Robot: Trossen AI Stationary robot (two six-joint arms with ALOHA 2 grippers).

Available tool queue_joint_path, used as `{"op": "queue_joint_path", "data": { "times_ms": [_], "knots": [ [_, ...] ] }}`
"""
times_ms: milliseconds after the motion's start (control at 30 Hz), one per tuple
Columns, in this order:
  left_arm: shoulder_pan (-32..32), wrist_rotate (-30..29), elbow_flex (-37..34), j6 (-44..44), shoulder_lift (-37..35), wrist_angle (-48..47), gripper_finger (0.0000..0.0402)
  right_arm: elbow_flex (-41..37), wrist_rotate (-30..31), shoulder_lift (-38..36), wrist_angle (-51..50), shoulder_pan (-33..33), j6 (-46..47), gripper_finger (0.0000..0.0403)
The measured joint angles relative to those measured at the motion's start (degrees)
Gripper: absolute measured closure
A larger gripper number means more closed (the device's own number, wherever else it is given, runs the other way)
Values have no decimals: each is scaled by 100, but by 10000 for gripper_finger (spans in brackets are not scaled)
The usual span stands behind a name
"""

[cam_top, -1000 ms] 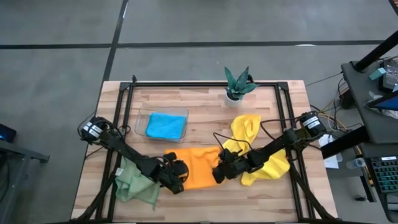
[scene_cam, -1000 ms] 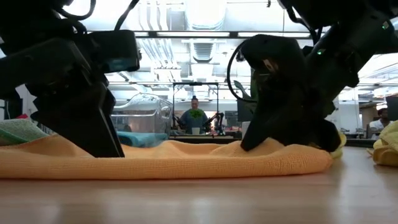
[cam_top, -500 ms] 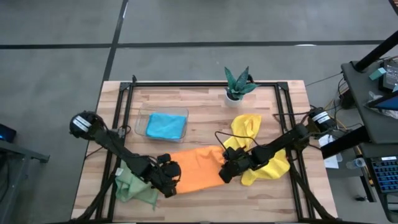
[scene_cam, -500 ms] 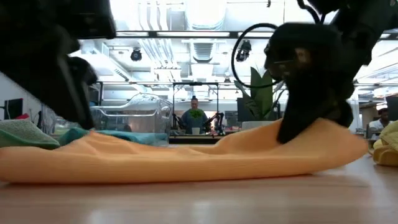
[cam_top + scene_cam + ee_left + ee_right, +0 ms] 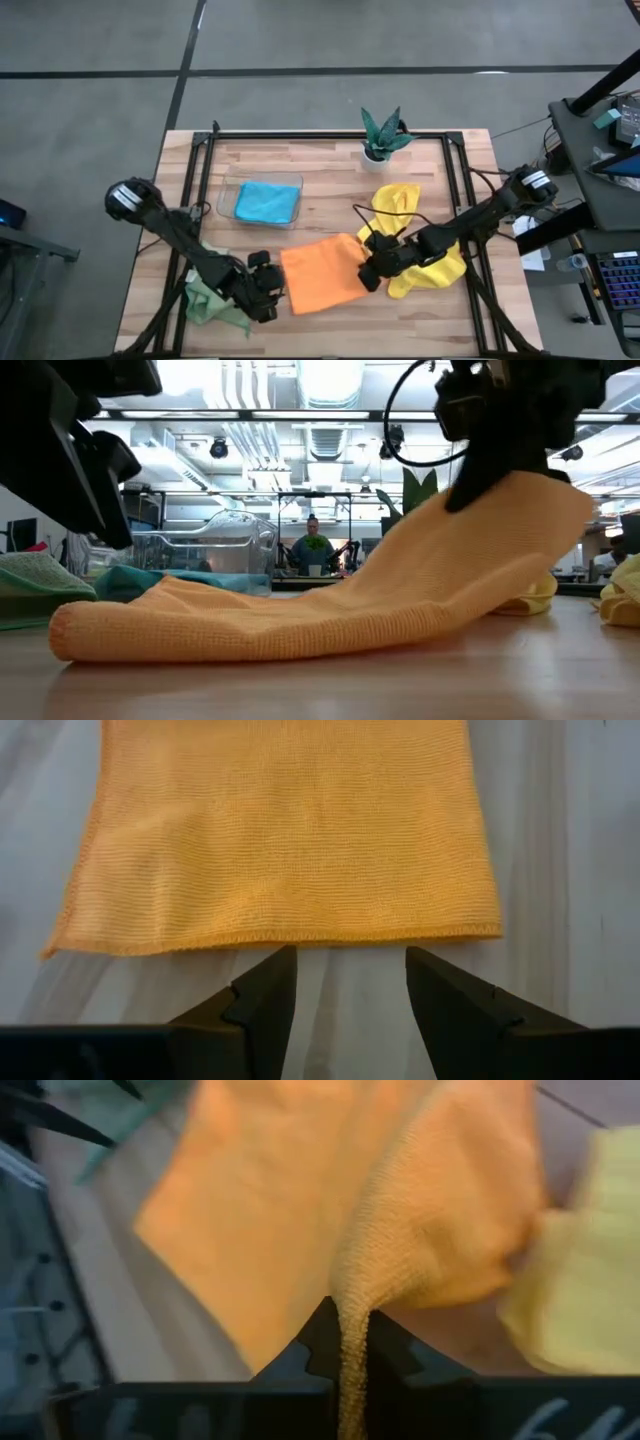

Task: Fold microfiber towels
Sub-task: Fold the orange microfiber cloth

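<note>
An orange towel [image 5: 320, 272] lies mid-table, its left end [image 5: 100, 638] on the wood and its right end raised. My right gripper [image 5: 372, 272] is shut on that raised end. My left gripper [image 5: 264, 290] stands open just left of the towel's left hem [image 5: 280, 936], its fingers clear of the cloth. A blue towel [image 5: 268, 202] lies in a clear tray. A pale green towel [image 5: 212, 300] lies crumpled under my left arm. Yellow towels [image 5: 400, 208] lie bunched under my right arm. My right gripper pinches the orange towel's right edge [image 5: 352, 1342] between its two fingers, where the cloth is gathered into a fold. That end [image 5: 520, 510] is lifted clear of the table. The cloth slopes down slack to its left end, which rests on the wood.
The clear tray [image 5: 232, 190] stands at the back left. A small plant in a white pot [image 5: 383, 135] stands at the far edge. A black frame [image 5: 455, 180] runs along the table's sides. Bare wood shows along the near edge [image 5: 330, 325].
My left gripper has drawn back off the orange towel toward the table's left edge, and its fingers now stand clear of the hem. My right gripper has taken hold of the towel's right end and gone up with it. That end has risen off the table; the left end stays down.
</note>
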Motion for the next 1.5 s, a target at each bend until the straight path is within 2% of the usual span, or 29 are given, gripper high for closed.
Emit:
{"op": "queue_joint_path", "data": {
  "times_ms": [300, 533, 700, 900, 1033, 1200, 1367, 1500],
  "knots": [
    [-379, -645, -11, -1, -391, -126, 228, 200, 108, 408, 829, -129, -279, 394],
    [-601, -1136, -11, 2, -582, -135, 228, 1150, 111, 1249, 769, -204, -915, 394],
    [-698, -1149, -11, -7, -560, -152, 228, 1892, 81, 1812, 679, -271, -1309, 394],
    [-763, -1151, -13, -162, -536, -175, 228, 2593, 67, 2429, 241, -364, -1360, 386],
    [-772, -1151, -13, -160, -536, -168, 228, 2919, 114, 2724, 150, -371, -1572, 354],
    [-772, -1162, -13, -160, -534, -159, 228, 3206, 100, 2906, 164, -377, -1894, 289],
    [-772, -1210, -13, -153, -532, -150, 228, 3330, 95, 2904, 162, -382, -2243, 229],
    [-770, -1290, -13, -153, -532, -145, 228, 3433, 5, 2860, 174, -382, -2591, 200]
  ]
}}
